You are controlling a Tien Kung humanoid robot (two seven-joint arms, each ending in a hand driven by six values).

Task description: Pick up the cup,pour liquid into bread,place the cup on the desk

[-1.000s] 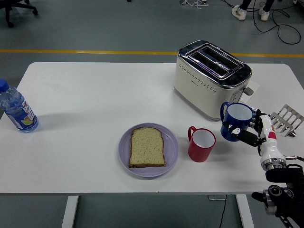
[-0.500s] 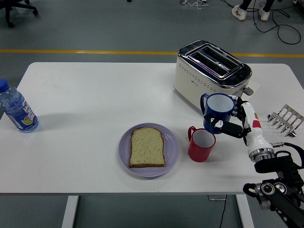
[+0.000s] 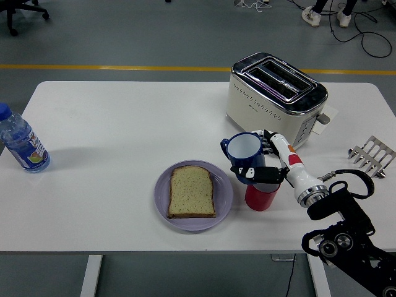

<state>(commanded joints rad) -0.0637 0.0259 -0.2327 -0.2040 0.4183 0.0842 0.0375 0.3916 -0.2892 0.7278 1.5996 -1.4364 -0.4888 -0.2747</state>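
My right hand (image 3: 263, 161) is shut on a blue cup (image 3: 245, 154) and holds it upright in the air, just right of the purple plate (image 3: 224, 198). A slice of bread (image 3: 192, 192) lies flat on that plate. The blue cup's handle points left, toward the bread. A red cup (image 3: 262, 196) stands on the table under my right hand and is partly hidden by it. My left hand is out of view.
A cream toaster (image 3: 276, 101) stands behind the cups at the back right. A metal toast rack (image 3: 372, 156) sits at the right edge. A water bottle (image 3: 22, 142) stands at the far left edge.
My right hand has carried the blue cup leftward, from beside the toast rack to just right of the plate, passing over the red cup.
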